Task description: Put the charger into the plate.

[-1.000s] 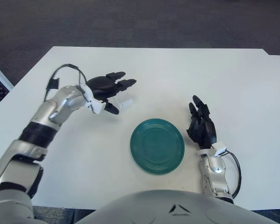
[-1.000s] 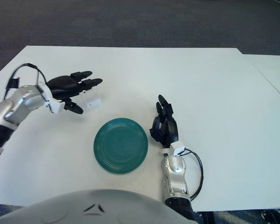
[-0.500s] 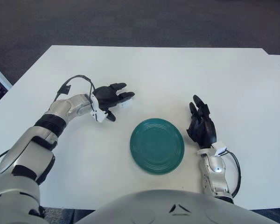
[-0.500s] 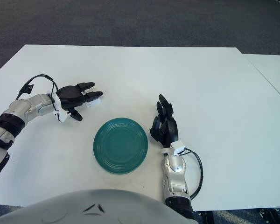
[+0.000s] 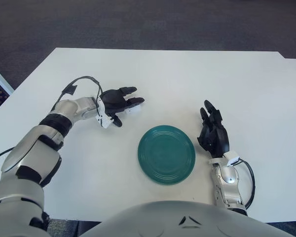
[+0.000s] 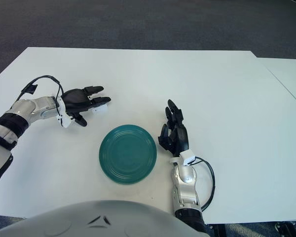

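Charger point(image 6: 99, 107) under left hand point(image 5: 117, 102) fingertips – clearer in right eye.

Office or lab: plain white table point(image 5: 187, 79), dark grey carpet point(image 5: 138, 22)

Silver arms, black hands, black wrist cables

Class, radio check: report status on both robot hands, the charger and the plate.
Left robot hand over the white charger, fingers spread open, not gripping it. Right robot hand idle, right of the green plate. Plate holds nothing; path to it unobstructed.
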Motion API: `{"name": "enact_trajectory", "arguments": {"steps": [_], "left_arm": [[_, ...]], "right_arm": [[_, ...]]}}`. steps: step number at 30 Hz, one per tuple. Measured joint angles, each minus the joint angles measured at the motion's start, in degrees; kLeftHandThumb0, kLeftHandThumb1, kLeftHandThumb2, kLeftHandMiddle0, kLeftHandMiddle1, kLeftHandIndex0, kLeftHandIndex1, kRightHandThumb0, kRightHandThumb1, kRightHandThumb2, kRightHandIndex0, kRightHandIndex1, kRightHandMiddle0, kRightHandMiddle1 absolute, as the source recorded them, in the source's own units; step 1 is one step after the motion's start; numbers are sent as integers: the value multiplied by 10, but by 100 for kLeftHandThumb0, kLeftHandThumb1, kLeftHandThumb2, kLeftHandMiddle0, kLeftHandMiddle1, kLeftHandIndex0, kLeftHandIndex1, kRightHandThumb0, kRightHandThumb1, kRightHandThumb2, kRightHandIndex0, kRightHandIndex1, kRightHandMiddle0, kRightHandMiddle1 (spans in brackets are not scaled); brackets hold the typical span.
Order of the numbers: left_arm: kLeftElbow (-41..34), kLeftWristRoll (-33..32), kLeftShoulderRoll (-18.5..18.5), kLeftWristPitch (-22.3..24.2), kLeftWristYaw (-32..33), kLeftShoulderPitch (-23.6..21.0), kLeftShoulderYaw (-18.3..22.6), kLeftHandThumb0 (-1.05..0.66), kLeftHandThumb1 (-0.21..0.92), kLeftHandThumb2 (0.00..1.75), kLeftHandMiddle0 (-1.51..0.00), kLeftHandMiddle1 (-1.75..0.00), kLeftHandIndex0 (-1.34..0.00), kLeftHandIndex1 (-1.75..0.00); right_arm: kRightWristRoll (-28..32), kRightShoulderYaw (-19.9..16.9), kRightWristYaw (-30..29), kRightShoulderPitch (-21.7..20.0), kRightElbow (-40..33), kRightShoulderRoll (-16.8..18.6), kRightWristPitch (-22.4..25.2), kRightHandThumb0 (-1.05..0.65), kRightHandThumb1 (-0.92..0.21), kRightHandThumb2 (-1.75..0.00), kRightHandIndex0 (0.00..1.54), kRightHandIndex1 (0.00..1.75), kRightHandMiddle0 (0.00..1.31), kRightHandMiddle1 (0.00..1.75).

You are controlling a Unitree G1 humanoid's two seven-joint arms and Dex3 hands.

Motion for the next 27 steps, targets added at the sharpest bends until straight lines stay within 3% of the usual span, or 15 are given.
{"name": "enact_trajectory", "arguments": {"steps": [5,10,15,21,27], "left_arm": [[23,5,-8,-4,16,-13,-14,-103,92,34,0,0,0,-28],[36,5,-8,-3,26,-14,-16,-101,92,35,0,0,0,-30],[60,8,-24,1,36,-27,-28,-101,92,35,0,0,0,-34],[79,8,-37,3,45,-37,-37,-99,92,35,-1,0,0,-38],[97,6,-42,3,50,-40,-39,-96,92,33,-2,0,0,-42]], "right_arm": [[12,4,7,19,-36,-1,13,-101,-92,-92,15,0,0,38],[12,24,7,111,-149,-4,97,-100,-92,-96,15,0,0,40],[6,31,6,172,-236,-23,189,-98,-92,-99,15,0,0,40],[-3,37,0,194,-294,-35,257,-97,-92,-101,14,0,0,39],[-3,41,-4,194,-307,-38,279,-97,-92,-100,13,0,0,38]]}}
